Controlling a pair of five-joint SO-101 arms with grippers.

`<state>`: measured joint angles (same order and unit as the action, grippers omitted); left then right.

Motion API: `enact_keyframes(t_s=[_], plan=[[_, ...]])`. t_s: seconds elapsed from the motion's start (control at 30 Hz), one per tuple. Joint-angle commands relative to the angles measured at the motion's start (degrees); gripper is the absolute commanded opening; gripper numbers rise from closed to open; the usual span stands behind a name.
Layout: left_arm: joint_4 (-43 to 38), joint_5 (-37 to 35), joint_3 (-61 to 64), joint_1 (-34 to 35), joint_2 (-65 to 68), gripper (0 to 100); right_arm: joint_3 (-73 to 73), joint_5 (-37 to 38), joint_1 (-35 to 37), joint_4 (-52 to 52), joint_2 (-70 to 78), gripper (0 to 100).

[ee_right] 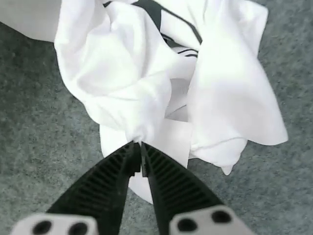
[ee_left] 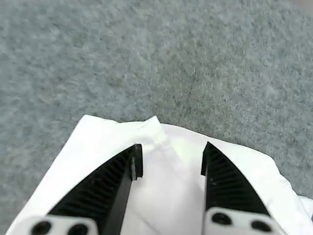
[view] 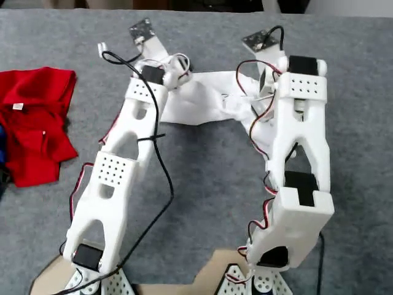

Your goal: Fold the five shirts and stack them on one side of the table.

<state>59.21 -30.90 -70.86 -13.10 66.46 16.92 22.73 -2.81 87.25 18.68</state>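
The white shirt [view: 202,98] lies crumpled far across the surface [view: 215,184]. The right end effector [ee_right: 138,144] pinches a fold; the left end effector [ee_left: 171,152] hangs released over its edge. Best clamp there, then spread evenly.

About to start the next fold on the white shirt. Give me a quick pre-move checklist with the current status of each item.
1. Grip of the right claw on the white shirt: ok, shut on a pinch of cloth.
2. Grip of the left claw: not ok, open over the shirt's edge, nothing pinched.
3. Shirt lying flat: not ok, bunched and creased near the right claw.
4. The red shirt clear of the work: ok, it lies apart at one side of the table.
5. All five shirts accounted for: cannot tell.
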Motion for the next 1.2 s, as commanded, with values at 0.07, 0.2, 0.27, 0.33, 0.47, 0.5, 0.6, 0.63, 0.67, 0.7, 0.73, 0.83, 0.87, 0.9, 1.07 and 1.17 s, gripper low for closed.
enact_keyframes(t_s=[0.07, 0.2, 0.27, 0.33, 0.47, 0.5, 0.6, 0.63, 0.67, 0.7, 0.73, 0.83, 0.87, 0.9, 1.07, 1.17], plan=[[-4.22, -0.26, -2.81, -0.26, 1.89, 21, -0.22, 0.18, 0.66, -1.41, -4.26, 0.5], [-7.65, -0.09, -2.81, 0.44, 4.44, 16, 0.04, 0.26, 0.66, -1.41, -4.35, 0.5], [-11.16, 0.97, -2.81, 0.97, 5.85, 11, 0.04, 0.44, 0.66, -1.41, -4.35, 0.5], [-12.84, 5.45, -2.81, 1.32, 6.73, 4, 0.04, 0.53, 0.66, -1.41, -4.35, 0.5], [-10.99, 8.88, -2.81, 1.32, 6.81, 2, 0.04, 0.53, 0.66, -1.41, -4.35, 0.5], [-10.11, 8.88, -2.90, 1.32, 6.81, 2, 0.04, 0.53, 0.66, -1.41, -4.35, 0.5], [-5.71, 8.88, -6.59, 1.41, 6.73, 2, -0.04, 0.62, 0.75, -1.41, -4.35, 0.5], [-3.34, 8.88, -9.14, 1.41, 6.73, 2, -0.04, 0.62, 0.75, -1.41, -4.35, 0.5], [-0.88, 8.88, -12.04, 1.41, 6.81, 2, -0.04, 0.62, 0.75, -1.41, -4.35, 0.5], [1.58, 8.88, -15.12, 1.41, 6.81, 2, -0.04, 0.62, 0.75, -1.41, -4.35, 0.5], [4.04, 8.88, -18.20, 1.41, 6.81, 2, -0.04, 0.62, 0.92, -1.41, -4.35, 0.5], [9.49, 8.97, -25.76, 1.49, 6.73, 2, -0.22, 0.62, 1.19, -1.41, -4.35, 0.5], [9.93, 8.97, -25.32, 1.49, 6.64, 2, -0.22, 0.62, 1.19, -1.41, -4.35, 0.5], [10.29, 8.97, -24.97, 1.76, 5.76, 2, -0.22, 0.62, 1.19, -1.41, -4.35, 0.5], [15.21, 8.88, -24.97, 1.93, 2.86, 2, -0.22, 0.62, 1.19, -1.41, -4.35, 0.5], [19.87, 8.88, -25.05, 2.11, 2.42, 2, -0.13, 0.62, 1.19, -1.23, -4.35, 0.5]])
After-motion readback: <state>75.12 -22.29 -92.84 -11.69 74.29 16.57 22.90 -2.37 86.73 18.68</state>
